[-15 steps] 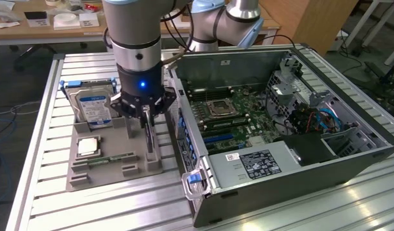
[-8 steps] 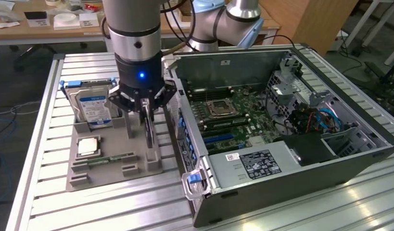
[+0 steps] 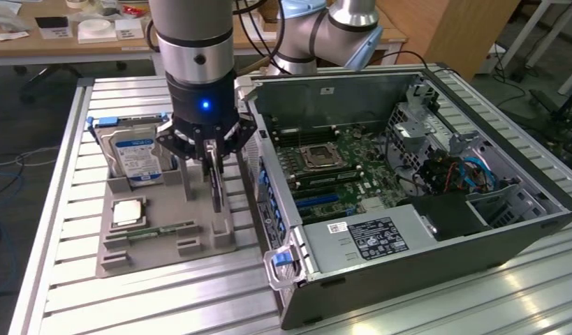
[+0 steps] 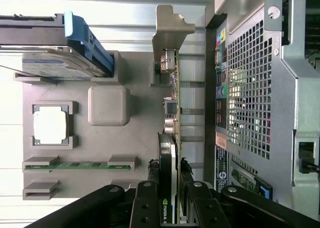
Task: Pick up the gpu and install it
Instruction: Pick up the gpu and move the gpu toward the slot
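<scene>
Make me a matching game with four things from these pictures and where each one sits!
Things
1. thin flat black gpu card
2. silver hard drive with blue-white label
3. narrow green memory stick
4. square silvery processor chip

Places
A. lying flat in a square pocket of the grey plastic tray
B. held on edge above the tray, gripped by the black tool
C. standing upright in the tray, in a blue-edged carrier
D. resting in a narrow slot of the tray

Pairs: 1-B, 2-C, 3-D, 4-A
</scene>
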Controlling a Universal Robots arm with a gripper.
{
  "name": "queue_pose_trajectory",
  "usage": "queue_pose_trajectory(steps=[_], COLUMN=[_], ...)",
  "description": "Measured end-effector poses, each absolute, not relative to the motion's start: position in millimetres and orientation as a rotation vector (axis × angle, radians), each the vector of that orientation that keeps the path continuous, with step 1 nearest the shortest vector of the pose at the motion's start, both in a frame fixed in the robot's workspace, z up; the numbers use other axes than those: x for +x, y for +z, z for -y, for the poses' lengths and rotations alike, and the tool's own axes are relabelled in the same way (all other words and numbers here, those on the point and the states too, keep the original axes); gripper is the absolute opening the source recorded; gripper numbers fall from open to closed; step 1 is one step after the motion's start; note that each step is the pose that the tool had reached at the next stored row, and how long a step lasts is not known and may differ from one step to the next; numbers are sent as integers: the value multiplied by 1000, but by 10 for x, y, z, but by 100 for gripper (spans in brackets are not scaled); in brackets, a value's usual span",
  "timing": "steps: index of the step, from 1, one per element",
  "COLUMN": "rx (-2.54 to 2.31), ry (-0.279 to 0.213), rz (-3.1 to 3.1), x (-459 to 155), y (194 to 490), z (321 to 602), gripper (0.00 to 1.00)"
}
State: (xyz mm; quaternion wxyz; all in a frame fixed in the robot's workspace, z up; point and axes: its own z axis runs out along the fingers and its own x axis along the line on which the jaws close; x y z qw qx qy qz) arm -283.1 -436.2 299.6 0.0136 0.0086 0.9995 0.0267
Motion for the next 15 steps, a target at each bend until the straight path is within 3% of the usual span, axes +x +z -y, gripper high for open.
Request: queue_pose_trajectory(steps=[15], rx=[27], ry=[83], rz=[-3114], x=[-2831], y=[3035], z=[4362], gripper=[27])
